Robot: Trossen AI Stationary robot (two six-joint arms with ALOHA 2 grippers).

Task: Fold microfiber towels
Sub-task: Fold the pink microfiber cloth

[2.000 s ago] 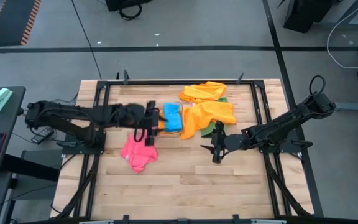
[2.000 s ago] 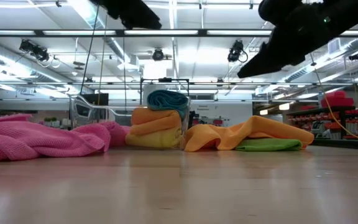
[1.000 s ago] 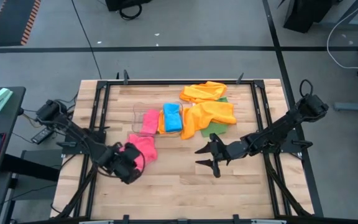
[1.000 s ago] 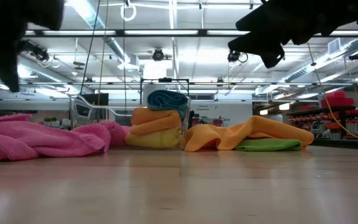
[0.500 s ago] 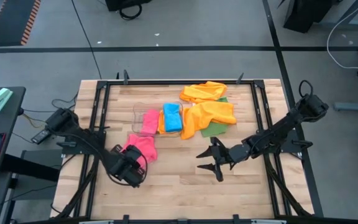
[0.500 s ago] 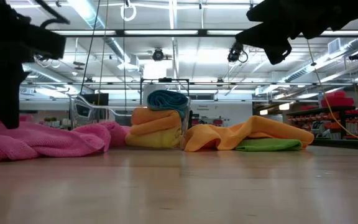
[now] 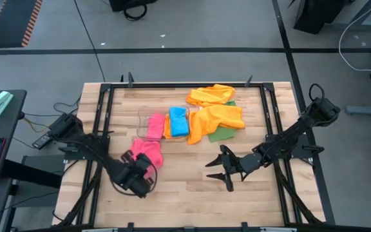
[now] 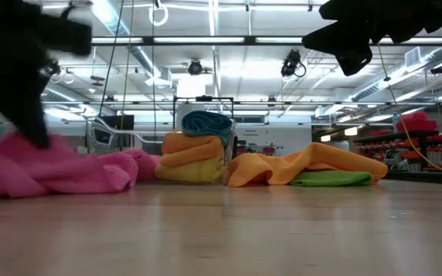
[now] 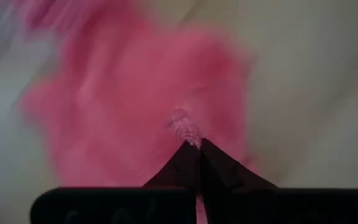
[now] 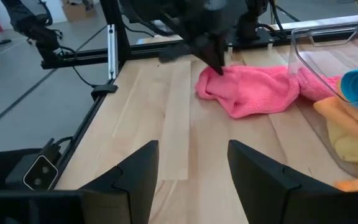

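My left gripper [image 7: 145, 173] pinched shut on the loose pink towel [image 7: 146, 153]; my right gripper [image 7: 216, 172] hovered nearby, fingers spread wide.

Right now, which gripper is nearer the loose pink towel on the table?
Left. The left gripper is shut on the pink towel's near corner. The right gripper hangs open above bare table, well apart.

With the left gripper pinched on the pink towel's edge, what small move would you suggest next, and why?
Probably lift and draw that edge outward. The left gripper is shut on the pink towel, which lies crumpled on the table, so it needs spreading flat first. The right gripper hovers open nearby.
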